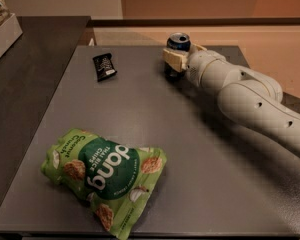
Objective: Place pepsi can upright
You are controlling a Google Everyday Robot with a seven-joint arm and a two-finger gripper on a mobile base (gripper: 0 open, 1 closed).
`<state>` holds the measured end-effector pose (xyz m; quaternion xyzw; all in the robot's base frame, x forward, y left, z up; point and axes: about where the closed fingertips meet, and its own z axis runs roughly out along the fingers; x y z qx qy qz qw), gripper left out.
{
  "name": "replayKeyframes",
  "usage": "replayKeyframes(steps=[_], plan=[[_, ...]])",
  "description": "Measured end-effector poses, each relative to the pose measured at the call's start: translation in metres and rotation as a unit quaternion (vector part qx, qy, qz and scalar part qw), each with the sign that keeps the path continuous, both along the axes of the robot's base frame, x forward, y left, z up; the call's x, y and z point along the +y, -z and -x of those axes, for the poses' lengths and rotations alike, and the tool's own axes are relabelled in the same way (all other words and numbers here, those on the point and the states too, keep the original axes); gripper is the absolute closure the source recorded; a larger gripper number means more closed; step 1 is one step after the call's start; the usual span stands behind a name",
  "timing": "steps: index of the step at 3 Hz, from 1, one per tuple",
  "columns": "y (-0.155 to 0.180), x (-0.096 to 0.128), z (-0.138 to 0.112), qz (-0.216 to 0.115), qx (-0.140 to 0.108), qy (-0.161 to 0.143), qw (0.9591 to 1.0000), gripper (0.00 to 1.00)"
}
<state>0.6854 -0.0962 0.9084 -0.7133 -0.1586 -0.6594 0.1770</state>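
Observation:
The pepsi can (178, 44), dark blue with a silver top, stands upright near the far edge of the grey table (155, 134). My gripper (176, 60) reaches in from the right and its cream fingers (173, 60) are opening around the can's body, hiding its lower part. I cannot tell whether the can's base rests on the table or hangs just above it. The white arm (245, 99) stretches from the right edge across the table to the can.
A small black snack wrapper (104, 66) lies to the left of the can. A green bag of rice chips (104, 174) lies at the front left. A dark counter (25, 79) adjoins the table's left side, with a white box (2, 31) on it.

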Motion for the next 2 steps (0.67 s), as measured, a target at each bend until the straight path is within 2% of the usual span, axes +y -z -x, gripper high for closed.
replayKeyframes(steps=[1,2], plan=[[-0.001,0.0015,0.0,0.0,-0.001,-0.001,1.0,0.13],[-0.002,0.0032,0.0,0.0,-0.001,-0.002,1.0,0.0]])
